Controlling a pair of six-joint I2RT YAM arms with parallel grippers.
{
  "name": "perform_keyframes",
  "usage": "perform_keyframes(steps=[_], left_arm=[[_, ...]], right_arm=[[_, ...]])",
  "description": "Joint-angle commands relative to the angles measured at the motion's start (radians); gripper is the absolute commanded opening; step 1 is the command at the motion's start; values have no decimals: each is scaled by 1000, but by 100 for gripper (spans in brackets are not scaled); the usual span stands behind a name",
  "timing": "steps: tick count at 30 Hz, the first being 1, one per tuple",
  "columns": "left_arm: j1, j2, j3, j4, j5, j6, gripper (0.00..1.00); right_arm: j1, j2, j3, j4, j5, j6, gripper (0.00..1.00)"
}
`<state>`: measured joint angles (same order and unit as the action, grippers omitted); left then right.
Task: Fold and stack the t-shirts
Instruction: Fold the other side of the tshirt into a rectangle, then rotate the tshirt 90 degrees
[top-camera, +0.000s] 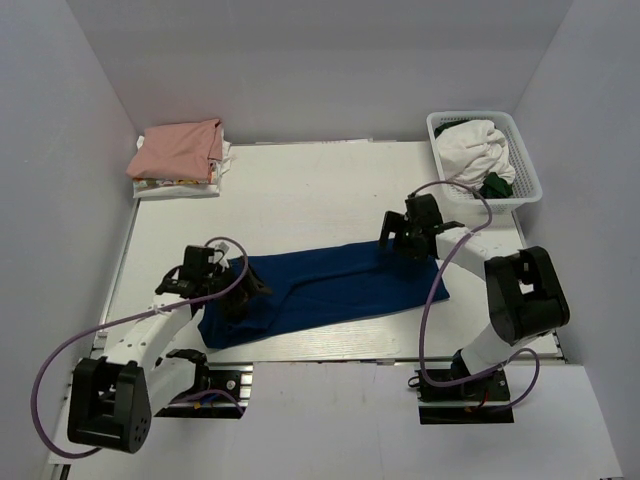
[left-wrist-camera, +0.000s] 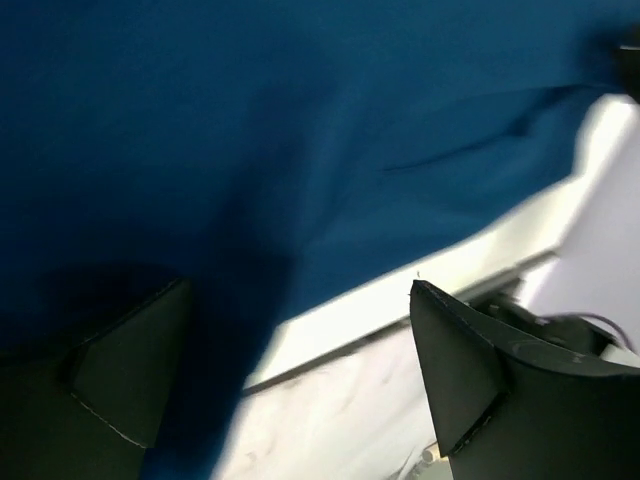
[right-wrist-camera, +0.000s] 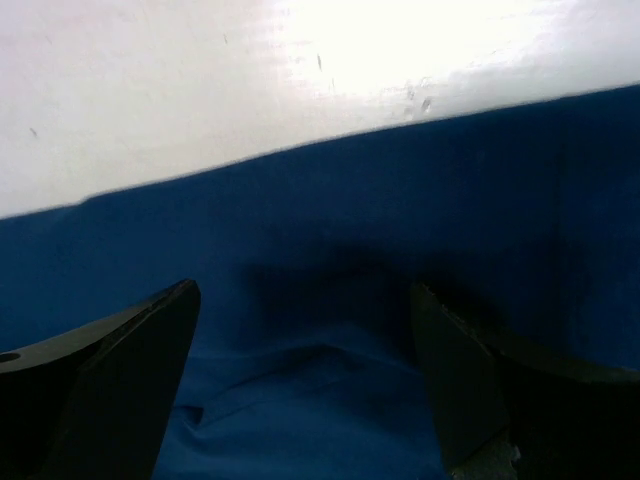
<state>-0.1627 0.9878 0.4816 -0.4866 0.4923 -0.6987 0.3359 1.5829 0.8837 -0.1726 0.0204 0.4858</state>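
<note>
A dark blue t-shirt (top-camera: 330, 288) lies folded into a long band across the near half of the table; it fills the left wrist view (left-wrist-camera: 300, 130) and the lower half of the right wrist view (right-wrist-camera: 330, 300). A salmon-pink t-shirt (top-camera: 178, 150) lies folded on a stack at the back left. My left gripper (top-camera: 245, 290) hovers open over the band's left end, near the table's front edge, nothing between its fingers (left-wrist-camera: 470, 370). My right gripper (top-camera: 408, 243) stands open above the band's far right edge, fingers (right-wrist-camera: 470, 380) apart over a small crease.
A white lattice basket (top-camera: 523, 160) at the back right holds white and dark green cloth. Under the pink shirt sit other folded pale garments (top-camera: 215, 175). The table's front rail (top-camera: 330, 350) runs just below the blue shirt. White walls enclose the table.
</note>
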Motion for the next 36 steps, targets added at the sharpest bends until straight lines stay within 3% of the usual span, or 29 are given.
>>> perform_keyframes(steps=[1, 3, 7, 11, 12, 13, 15, 16, 18, 19, 21, 22, 23, 24, 26, 30, 33, 36], left_arm=[[-9, 34, -32, 78, -85, -21, 100], [-9, 77, -41, 144, -174, -47, 100], [-9, 303, 11, 301, -264, -77, 100], [-9, 708, 265, 372, -216, -15, 100], [-9, 874, 343, 349, -192, -2, 100], [-9, 952, 508, 304, -179, 28, 100], [-9, 1087, 680, 280, -156, 42, 100], [-9, 1223, 883, 242, -156, 51, 100], [-18, 1374, 1129, 175, -156, 68, 100], [-29, 1452, 1398, 113, -156, 77, 100], [-44, 1719, 1692, 71, -131, 87, 100], [-58, 1809, 1965, 59, -109, 68, 100], [-69, 1882, 2041, 154, -40, -6, 100], [-69, 1948, 2058, 257, -12, -71, 100], [-80, 1939, 1883, 596, -1, -218, 100], [-123, 1988, 1979, 600, -92, -188, 100], [-132, 1950, 1906, 675, -141, -188, 100], [-132, 1941, 1933, 700, -152, -188, 100]], right_arm=[[-3, 22, -40, 41, -76, 0, 90], [-2, 22, -61, 39, -51, 13, 90], [6, -14, -141, -7, 16, 31, 90], [31, -75, -251, -70, 78, 95, 90], [50, -110, -255, -94, 72, 88, 90], [61, -121, -264, -105, 69, 85, 90], [106, -168, -295, -129, 44, 79, 90], [151, -184, -302, -136, 44, 77, 90], [231, -225, -315, -180, -3, 65, 90], [280, -230, -309, -195, -10, 41, 90], [359, -238, -304, -223, -110, 5, 90], [383, -238, -296, -219, -140, -22, 90], [464, -236, -293, -206, -170, -68, 90], [494, -232, -279, -200, -248, -90, 90], [588, -213, -261, -179, -313, -162, 90], [657, -199, -249, -139, -343, -223, 90], [684, -210, -233, -117, -369, -256, 90], [698, -238, -206, -113, -353, -291, 90]])
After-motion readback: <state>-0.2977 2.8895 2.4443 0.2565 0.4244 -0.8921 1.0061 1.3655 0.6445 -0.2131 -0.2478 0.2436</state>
